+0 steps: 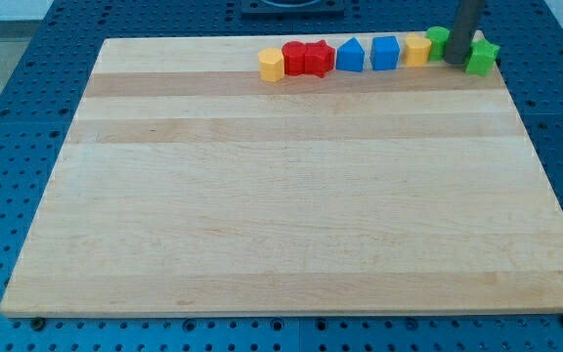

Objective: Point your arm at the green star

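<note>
The green star (482, 57) lies near the wooden board's top right corner. My tip (454, 62) is at the end of the dark rod that comes down from the view's top. It stands just left of the green star, between the star and a second green block (438, 41). It looks to be touching or nearly touching the star.
A row of blocks runs along the board's (281, 196) top edge: a yellow block (272, 65), two red blocks (294, 58) (318, 57), a blue pentagon-like block (350, 55), a blue cube (385, 52), a yellow block (416, 49). Blue pegboard surrounds the board.
</note>
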Action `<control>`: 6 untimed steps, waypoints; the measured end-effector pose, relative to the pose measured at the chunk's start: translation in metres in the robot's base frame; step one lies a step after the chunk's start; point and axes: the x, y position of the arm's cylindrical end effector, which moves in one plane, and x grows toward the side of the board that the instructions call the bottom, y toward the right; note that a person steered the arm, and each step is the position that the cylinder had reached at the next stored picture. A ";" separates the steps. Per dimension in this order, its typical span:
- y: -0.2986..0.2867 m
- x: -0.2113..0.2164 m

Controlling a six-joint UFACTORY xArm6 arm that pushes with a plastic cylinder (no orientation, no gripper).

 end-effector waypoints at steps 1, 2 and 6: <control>-0.017 0.014; -0.033 0.093; 0.023 0.067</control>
